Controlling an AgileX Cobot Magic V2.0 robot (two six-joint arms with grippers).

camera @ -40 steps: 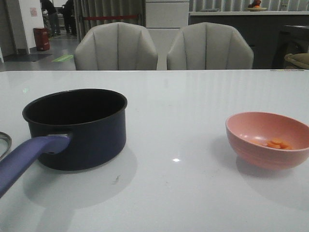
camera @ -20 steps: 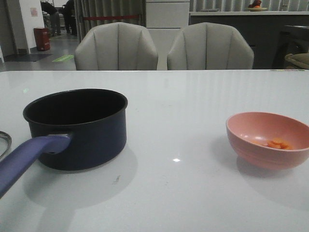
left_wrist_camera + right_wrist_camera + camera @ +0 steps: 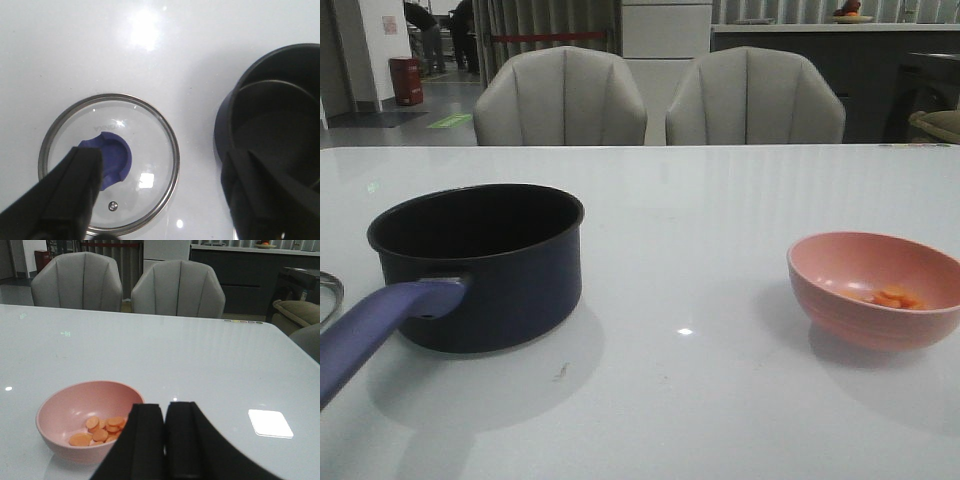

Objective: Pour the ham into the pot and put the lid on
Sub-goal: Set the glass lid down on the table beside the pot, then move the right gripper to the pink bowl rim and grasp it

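Front view: nothing is changing from a second ago; the pot (image 3: 477, 265) and the pink bowl (image 3: 875, 290) holding the ham (image 3: 896, 297) are sitting untouched on the surface (image 3: 700, 200), so pouring is not yet starting. Left wrist view: the left tool (image 3: 160, 192) is hanging spread wide over the lid (image 3: 109, 162). Right wrist view: the right tool (image 3: 165, 432) is sitting closed and empty beside the bowl.

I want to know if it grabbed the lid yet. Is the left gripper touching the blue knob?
Cannot tell. In the left wrist view the left gripper is open, one finger overlapping the blue knob of the lid.
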